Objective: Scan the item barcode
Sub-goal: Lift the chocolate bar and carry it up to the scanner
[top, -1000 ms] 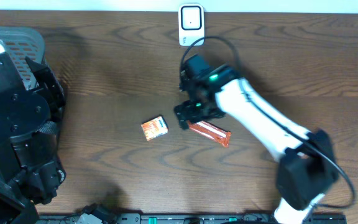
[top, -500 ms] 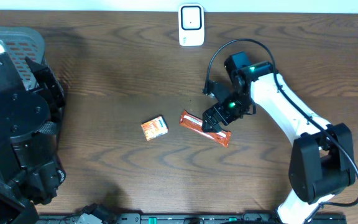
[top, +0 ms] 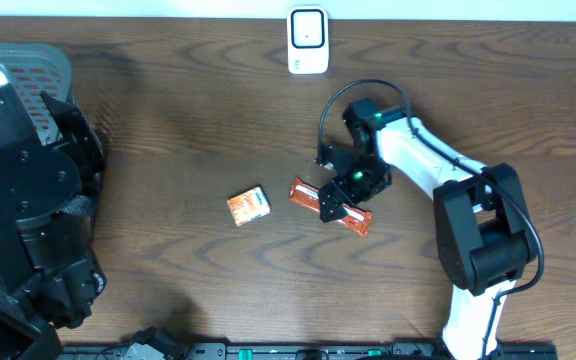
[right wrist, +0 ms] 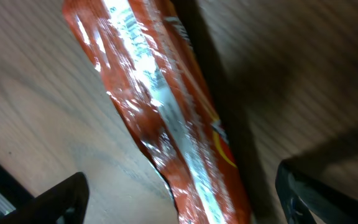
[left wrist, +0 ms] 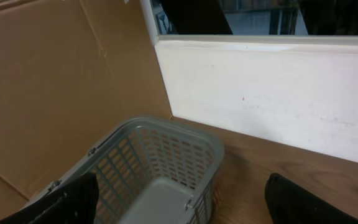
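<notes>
Low over mid-worktop, straddles with the right hand (top: 336, 203), fingers spread wide, a crinkly, glossy orange-red snack bar (right wrist: 157, 106) lying flat on the dark wood-grain worktop (top: 168, 130), small orange packet (top: 249, 206) nearby, white scanner (top: 307, 40) at the far edge, left hand (left wrist: 182, 202) equally wide facing a grey basket (left wrist: 160, 168).

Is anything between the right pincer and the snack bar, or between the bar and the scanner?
Nothing visible. The right pincer hangs open right over the snack bar; bare table runs up to the scanner. The orange packet lies aside.
</notes>
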You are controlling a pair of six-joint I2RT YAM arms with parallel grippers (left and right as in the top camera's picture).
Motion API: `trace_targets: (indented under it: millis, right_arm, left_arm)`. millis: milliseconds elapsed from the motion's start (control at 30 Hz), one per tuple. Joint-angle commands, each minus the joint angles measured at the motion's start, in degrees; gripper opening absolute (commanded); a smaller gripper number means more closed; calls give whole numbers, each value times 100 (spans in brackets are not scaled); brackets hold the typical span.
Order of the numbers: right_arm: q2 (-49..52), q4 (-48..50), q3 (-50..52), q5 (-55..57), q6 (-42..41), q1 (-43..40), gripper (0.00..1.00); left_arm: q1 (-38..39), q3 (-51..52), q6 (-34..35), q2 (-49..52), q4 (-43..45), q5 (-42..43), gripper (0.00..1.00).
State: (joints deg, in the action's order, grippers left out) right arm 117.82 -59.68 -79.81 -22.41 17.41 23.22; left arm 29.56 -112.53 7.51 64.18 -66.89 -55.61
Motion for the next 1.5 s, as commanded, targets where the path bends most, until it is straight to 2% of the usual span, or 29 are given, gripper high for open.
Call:
trace_targets:
  millis: [0,67,100,133,233,300,433,700,933,1133,1267,1467]
  right_arm:
    - [535,9,85,487,-354,260,83]
    - [739,-55,87,706,-487,365,68]
    - [852,-105,87,739,-503,417,56]
    - [970,-153,92,739,-503,466,49]
    - [1193,-179,157,745,-501,535,34]
    - [1248,-168,210,754,-522,538,19]
    - [1200,-155,227,754,-581,520,1]
    - [479,-219,13,850,-693,507,1]
    - [-1047,-203,-273,2076,-1147,570,1]
    - [-2028,-85,-273,2527,-1364,750,2]
    - [-2424,92,-273,3794,-1812,938,2]
    - [-2518,997,-254,5563,-1792,1250,2]
  left_arm:
    - [-24,-2,31,-20,4,-37,86]
    - [-24,-2,31,-20,4,-37,86]
    - [-24,-2,31,-20,4,-37,86]
    - [-24,-2,31,-20,4,-37,86]
    - [-24,-2,31,-20,4,-37,86]
    - [-24,-2,31,-20,4,-37,86]
    - [-24,-2,31,-20,4,-37,86]
    - [-24,-2,31,-20,4,-37,86]
    - [-24,-2,31,-20,4,-37,86]
    - [-24,-2,31,-20,4,-37,86]
    - [-24,-2,31,-20,4,-37,86]
    - [-24,-2,31,-20,4,-37,86]
